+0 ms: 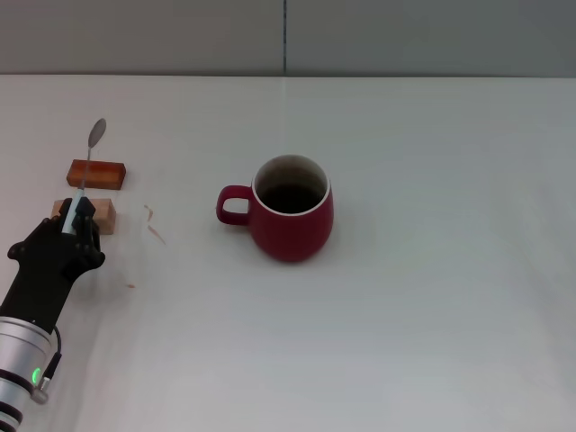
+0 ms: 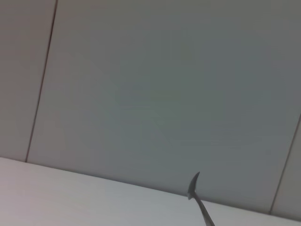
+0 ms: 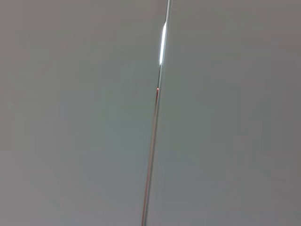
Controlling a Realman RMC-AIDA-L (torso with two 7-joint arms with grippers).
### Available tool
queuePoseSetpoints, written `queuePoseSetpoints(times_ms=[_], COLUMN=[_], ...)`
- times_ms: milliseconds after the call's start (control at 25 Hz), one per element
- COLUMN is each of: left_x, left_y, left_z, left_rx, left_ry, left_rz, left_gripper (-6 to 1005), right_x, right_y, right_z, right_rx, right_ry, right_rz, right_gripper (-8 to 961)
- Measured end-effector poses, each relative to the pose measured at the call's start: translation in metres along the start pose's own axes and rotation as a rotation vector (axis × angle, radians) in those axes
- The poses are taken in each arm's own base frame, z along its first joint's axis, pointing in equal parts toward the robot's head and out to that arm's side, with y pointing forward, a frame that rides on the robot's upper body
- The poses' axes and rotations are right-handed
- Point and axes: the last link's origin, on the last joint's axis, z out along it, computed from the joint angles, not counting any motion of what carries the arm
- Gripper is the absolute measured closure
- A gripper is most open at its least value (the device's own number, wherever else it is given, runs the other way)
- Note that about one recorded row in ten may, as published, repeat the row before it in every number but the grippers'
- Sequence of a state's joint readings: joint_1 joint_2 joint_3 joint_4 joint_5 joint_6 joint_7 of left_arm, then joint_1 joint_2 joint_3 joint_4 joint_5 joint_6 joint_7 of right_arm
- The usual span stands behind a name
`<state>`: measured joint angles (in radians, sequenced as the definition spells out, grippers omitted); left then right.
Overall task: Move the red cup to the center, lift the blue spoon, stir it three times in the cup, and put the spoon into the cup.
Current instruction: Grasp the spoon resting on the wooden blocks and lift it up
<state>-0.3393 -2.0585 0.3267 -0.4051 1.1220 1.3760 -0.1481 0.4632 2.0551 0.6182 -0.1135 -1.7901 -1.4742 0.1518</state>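
Jaws of my left gripper [image 1: 76, 219] are closed on the pale handle of the blue spoon [image 1: 90, 162], well to the left of the red cup [image 1: 290, 210]. I see the spoon's grey bowl pointing away from me, past the darker wooden block [image 1: 96, 173]; the lighter wooden block [image 1: 101, 214] sits just beside the gripper. I see the cup upright on the white tabletop [image 1: 432, 297], handle facing the blocks. My left wrist view catches only the spoon tip [image 2: 194, 184]. I cannot see my right gripper.
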Motion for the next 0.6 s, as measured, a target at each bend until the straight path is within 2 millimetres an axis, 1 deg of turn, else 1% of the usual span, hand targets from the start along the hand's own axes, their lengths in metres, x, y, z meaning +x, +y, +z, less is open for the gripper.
queuePoseSetpoints(times_ms=[40,80,160,240,320,480,520,600], left_x=[0.003,0.003,0.009,0.01,0.017,0.024,0.031,0.034], left_y=[-0.002,-0.002,-0.009,-0.011,-0.018,-0.023,-0.026,-0.028], left_z=[0.0,0.0,0.001,0.001,0.001,0.001,0.001,0.001], left_rx=[-0.02,-0.02,-0.056,-0.069,-0.112,-0.152,-0.188,-0.204], left_ry=[0.015,0.015,0.033,0.037,0.055,0.071,0.087,0.092], left_rz=[-0.068,-0.068,-0.169,-0.192,-0.274,-0.34,-0.379,-0.386], left_gripper=[848,849,850,851,852,852,852,852], right_x=[0.0,0.0,0.0,0.001,0.001,0.001,0.001,0.001], right_y=[0.0,0.0,0.001,0.001,0.002,0.003,0.004,0.005], right_z=[0.0,0.0,0.0,-0.001,-0.001,-0.001,-0.002,-0.002], right_rx=[0.0,0.0,0.0,0.0,0.0,-0.001,-0.001,-0.001], right_ry=[0.001,0.001,0.002,0.002,0.003,0.003,0.004,0.004], right_rz=[0.0,0.0,0.002,0.003,0.005,0.006,0.008,0.01], right_gripper=[321,321,321,320,320,320,320,320])
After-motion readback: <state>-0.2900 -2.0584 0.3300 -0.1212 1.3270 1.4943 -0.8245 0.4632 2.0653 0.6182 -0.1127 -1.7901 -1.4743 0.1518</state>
